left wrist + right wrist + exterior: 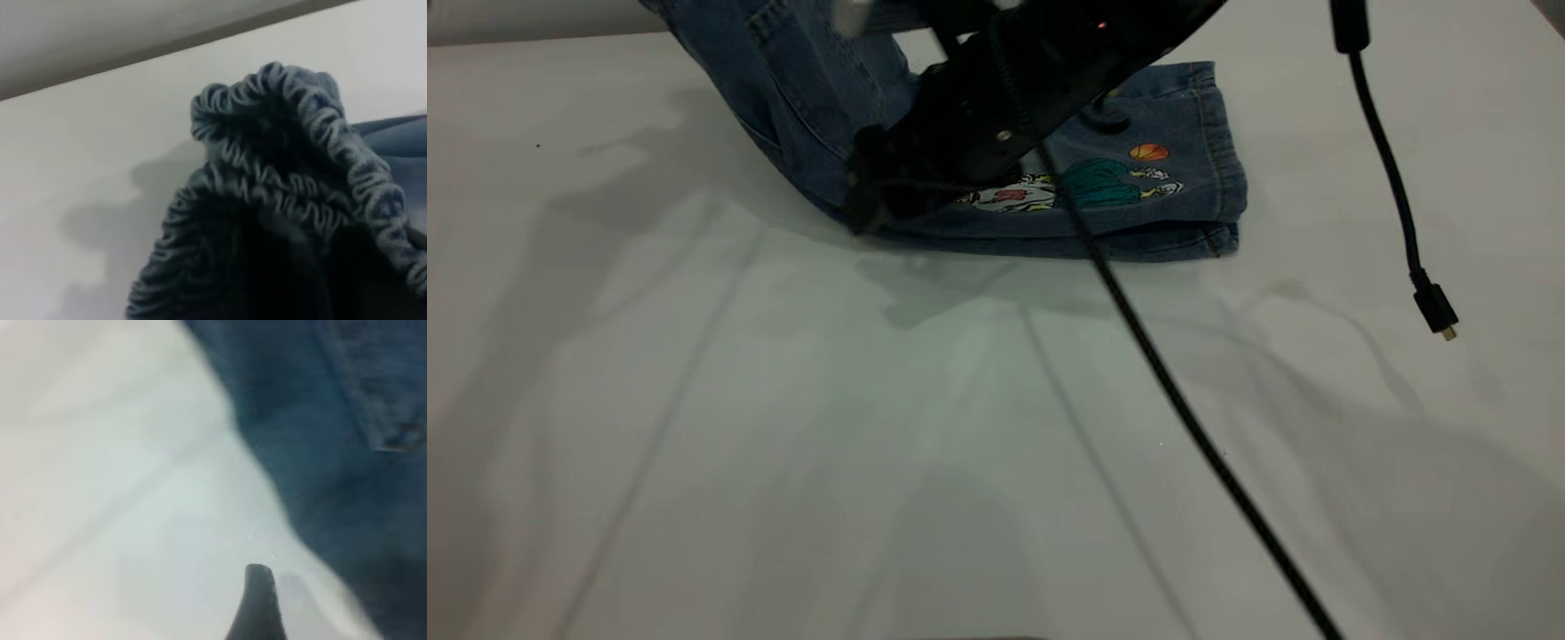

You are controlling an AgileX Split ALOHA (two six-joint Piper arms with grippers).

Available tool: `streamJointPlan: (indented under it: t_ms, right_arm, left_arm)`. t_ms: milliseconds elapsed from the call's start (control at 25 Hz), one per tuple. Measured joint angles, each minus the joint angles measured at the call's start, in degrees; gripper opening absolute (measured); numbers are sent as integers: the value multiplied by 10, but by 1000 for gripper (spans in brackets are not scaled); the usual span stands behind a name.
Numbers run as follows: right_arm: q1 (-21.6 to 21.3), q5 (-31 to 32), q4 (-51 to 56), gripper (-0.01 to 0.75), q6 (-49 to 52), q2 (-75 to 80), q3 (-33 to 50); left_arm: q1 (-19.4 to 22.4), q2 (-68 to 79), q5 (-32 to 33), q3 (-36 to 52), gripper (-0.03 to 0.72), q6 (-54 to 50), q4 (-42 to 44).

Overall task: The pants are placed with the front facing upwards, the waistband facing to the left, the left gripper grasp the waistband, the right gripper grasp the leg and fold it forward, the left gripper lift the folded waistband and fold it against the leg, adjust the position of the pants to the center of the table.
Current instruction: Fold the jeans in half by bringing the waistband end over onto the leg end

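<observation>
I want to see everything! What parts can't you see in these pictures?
- Left gripper: out of the exterior view's top edge; the waistband fills its wrist view.
- Right gripper: open or shut hidden by its own dark body.
- Pants: upper part cut off at top.

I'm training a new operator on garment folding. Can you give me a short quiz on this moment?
1. True or false: the short blue denim pants lie wholly flat on the white table.
2. The bulky black right gripper is: A) low at the pants' fold, B) raised high, clear of the pants, C) on bare table far from the pants.
3. Short answer: which part of the pants fills the left wrist view?

Key: 1 false, one end rises off the table. 2 A. 3 the gathered elastic waistband.
</observation>
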Motion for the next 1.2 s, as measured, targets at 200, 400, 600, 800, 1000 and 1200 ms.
streamJointPlan:
  t_ms: [200,400,600,800,1000,1200]
  right_arm:
    - [-12,62,-23,498,10,-18,0]
    - [-64,159,-117,498,74,-88,0]
    - [-146,231,-245,498,214,-147,0]
    - [-222,245,-309,498,298,-187,0]
    - [-263,247,-313,497,318,-208,0]
    - [-277,248,-313,497,320,-229,0]
  left_arm:
    - [-29,-5,0,0,69,0,1]
    - [-39,-6,4,0,69,0,1]
    - [-63,-6,6,0,69,3,2]
    - [-112,-4,1,0,69,3,2]
    - [-163,23,-41,0,69,5,2]
    - [-212,77,-104,0,69,5,1]
